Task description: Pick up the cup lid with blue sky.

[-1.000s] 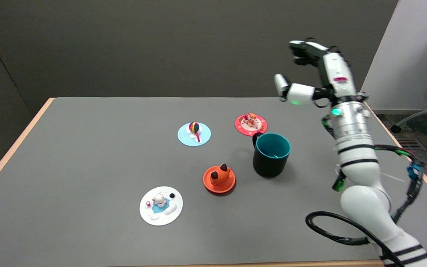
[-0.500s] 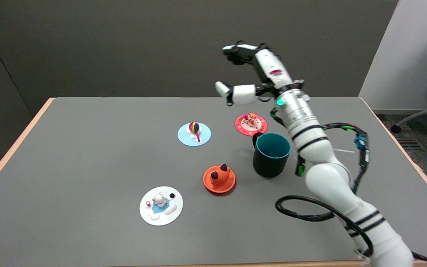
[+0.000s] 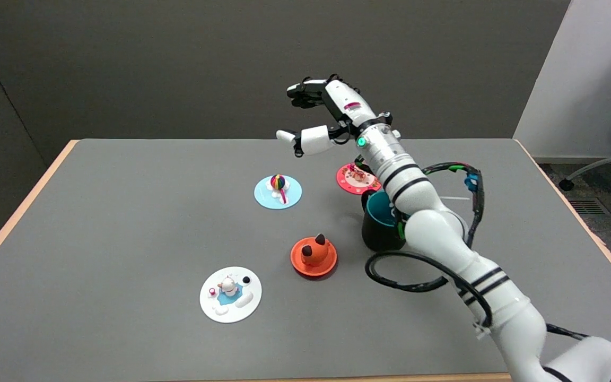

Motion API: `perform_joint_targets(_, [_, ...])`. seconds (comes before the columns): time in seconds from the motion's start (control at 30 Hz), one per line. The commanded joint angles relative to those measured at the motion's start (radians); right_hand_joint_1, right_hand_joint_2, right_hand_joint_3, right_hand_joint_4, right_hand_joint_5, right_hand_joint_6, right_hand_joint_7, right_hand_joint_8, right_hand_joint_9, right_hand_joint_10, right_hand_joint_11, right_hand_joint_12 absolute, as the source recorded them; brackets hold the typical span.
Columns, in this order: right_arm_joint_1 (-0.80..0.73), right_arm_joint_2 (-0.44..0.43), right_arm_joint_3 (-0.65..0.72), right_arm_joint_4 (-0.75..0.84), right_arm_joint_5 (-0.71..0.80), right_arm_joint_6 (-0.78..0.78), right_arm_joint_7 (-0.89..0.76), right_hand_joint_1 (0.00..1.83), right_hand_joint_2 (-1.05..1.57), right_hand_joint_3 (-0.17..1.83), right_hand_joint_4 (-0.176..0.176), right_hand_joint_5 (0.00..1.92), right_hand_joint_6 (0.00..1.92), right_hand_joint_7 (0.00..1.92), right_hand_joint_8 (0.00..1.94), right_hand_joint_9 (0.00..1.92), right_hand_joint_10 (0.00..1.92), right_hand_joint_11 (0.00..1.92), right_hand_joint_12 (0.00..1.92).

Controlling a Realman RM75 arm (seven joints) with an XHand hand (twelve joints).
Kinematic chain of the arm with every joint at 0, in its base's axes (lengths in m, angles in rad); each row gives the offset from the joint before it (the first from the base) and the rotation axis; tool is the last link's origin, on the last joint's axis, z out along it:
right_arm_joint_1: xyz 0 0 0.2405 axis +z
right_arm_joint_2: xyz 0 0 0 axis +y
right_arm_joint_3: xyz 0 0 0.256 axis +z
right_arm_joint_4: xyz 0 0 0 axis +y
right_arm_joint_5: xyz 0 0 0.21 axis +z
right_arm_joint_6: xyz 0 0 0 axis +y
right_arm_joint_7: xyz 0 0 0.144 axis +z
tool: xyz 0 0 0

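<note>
Height was what you still had: your right hand hung empty with fingers spread, above and just beyond the blue-sky cup lid, which lay flat on the bench left of the teal mug, leaving room to descend.

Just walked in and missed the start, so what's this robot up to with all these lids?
The robot's right hand hangs open in the air above the far side of the table, holding nothing. It is up and to the right of the light blue lid with the small balloon figure, which lies flat and untouched. A red lid, an orange lid, a white lid and a dark mug also sit on the table, the mug partly hidden by the arm.
</note>
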Motion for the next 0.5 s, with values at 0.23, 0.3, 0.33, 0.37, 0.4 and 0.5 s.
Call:
perform_joint_targets(0.23, [0.153, -0.042, 0.118, 0.293, -0.002, -0.079, -0.047, 0.70, 0.45, 0.81, -0.172, 0.69, 0.21, 0.82, 0.22, 0.75, 0.25, 0.37, 0.89])
perform_joint_targets(0.3, [0.145, -0.038, 0.136, 0.287, -0.002, -0.100, -0.088, 0.70, 0.48, 0.74, -0.176, 0.68, 0.21, 0.80, 0.23, 0.75, 0.24, 0.35, 0.91])
perform_joint_targets(0.33, [0.141, -0.036, 0.140, 0.283, -0.002, -0.104, -0.098, 0.70, 0.48, 0.73, -0.176, 0.68, 0.21, 0.80, 0.23, 0.74, 0.24, 0.35, 0.91])
perform_joint_targets(0.37, [0.133, -0.032, 0.149, 0.275, -0.002, -0.108, -0.116, 0.70, 0.48, 0.74, -0.176, 0.68, 0.21, 0.79, 0.23, 0.73, 0.24, 0.34, 0.90])
perform_joint_targets(0.4, [0.125, -0.030, 0.156, 0.262, -0.002, -0.112, -0.127, 0.70, 0.48, 0.74, -0.176, 0.68, 0.21, 0.79, 0.23, 0.73, 0.24, 0.34, 0.90])
perform_joint_targets(0.5, [0.097, -0.025, 0.181, 0.221, -0.003, -0.133, -0.163, 0.71, 0.47, 0.76, -0.176, 0.69, 0.22, 0.79, 0.23, 0.72, 0.24, 0.33, 0.89])
